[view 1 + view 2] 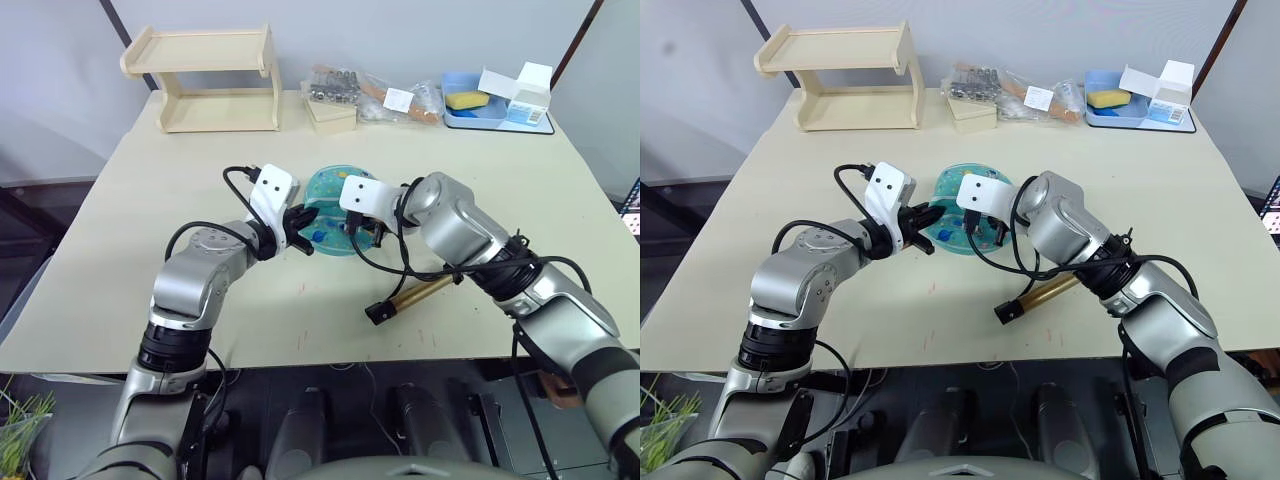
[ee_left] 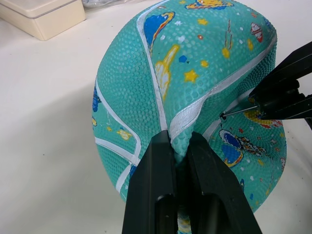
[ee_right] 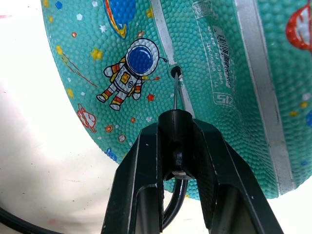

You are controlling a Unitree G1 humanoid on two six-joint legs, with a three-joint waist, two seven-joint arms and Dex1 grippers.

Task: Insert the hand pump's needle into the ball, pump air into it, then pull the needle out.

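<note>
The teal ball (image 1: 325,190) is held up, flattened, above mid-table, with cartoon prints and pale bands. My left gripper (image 2: 179,141) is shut on a raised fold of the ball (image 2: 195,87). From the other side, my right gripper (image 3: 176,127) is shut on the black base of the needle (image 3: 175,92). The needle's tip sits at the ball's small valve hole (image 3: 175,72), beside an astronaut print. The needle (image 2: 238,112) also shows touching the ball in the left wrist view. The gold hand pump (image 1: 415,297) lies on the table nearer me, and its black hose runs up to my right gripper (image 1: 355,232).
A wooden shelf (image 1: 205,85) stands at the back left. A cream box (image 1: 330,115), plastic bags of small items (image 1: 385,98) and a blue tray (image 1: 490,118) with a sponge and a white box line the far edge. The table's near edge (image 1: 300,362) is just past the pump.
</note>
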